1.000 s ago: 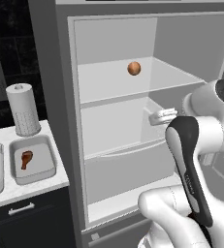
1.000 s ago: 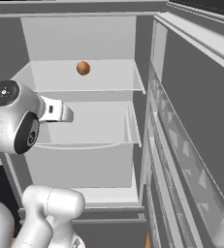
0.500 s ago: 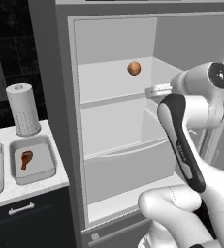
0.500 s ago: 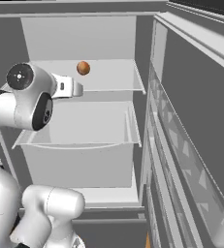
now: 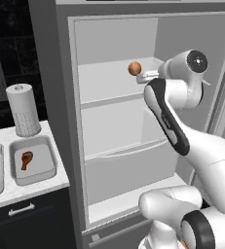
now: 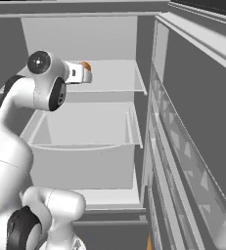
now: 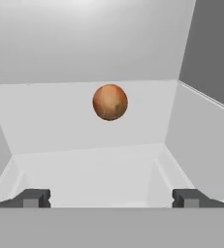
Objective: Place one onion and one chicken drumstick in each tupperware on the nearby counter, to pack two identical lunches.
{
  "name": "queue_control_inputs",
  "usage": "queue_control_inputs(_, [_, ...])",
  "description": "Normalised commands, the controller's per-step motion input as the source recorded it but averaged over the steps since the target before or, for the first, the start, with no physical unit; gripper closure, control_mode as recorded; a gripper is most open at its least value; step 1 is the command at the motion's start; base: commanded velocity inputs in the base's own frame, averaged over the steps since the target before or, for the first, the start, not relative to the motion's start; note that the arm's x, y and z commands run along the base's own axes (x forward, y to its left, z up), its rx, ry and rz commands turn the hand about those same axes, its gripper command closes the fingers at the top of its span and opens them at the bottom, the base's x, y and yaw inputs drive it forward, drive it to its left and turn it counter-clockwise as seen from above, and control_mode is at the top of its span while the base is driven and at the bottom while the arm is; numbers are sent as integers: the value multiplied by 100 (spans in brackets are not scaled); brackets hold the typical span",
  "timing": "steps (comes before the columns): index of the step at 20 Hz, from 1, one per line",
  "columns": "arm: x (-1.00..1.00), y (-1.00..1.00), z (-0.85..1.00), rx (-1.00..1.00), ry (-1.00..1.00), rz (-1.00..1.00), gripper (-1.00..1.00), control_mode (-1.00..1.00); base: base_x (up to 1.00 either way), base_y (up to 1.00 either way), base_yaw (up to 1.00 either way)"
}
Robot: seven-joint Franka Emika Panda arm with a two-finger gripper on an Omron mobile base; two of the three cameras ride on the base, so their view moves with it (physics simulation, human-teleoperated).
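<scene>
Orange-brown, round and smooth, the onion [image 7: 110, 102] sits on the upper fridge shelf [image 5: 109, 85]. Hand [image 7: 108, 198], fingers spread wide and holding nothing, faces it from just in front. Drumstick [image 5: 26, 159] lies in a tub [image 5: 33, 163] on the bench [image 5: 41, 182].

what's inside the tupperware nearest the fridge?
The tupperware on the counter holds one chicken drumstick; no onion in it. An onion sits on the upper fridge shelf, ahead of the open tool. The near wall hides little.
</scene>
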Motion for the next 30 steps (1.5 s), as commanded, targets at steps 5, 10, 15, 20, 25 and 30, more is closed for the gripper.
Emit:
queue_control_inputs(5, [65,0,0,0,3,0,-100,-100,0,0,0])
queue_control_inputs(10, [69,0,-4,0,0,0,-100,-100,0,0,0])
queue_control_inputs(15, [75,2,-13,0,1,0,-100,-100,0,0,0])
queue_control_inputs(20, [71,16,-24,0,2,0,-100,-100,0,0,0])
queue_control_inputs(25, [76,8,-11,0,5,0,-100,-100,0,0,0])
queue_control_inputs(30, [75,0,-5,2,9,0,-100,-100,0,0,0])
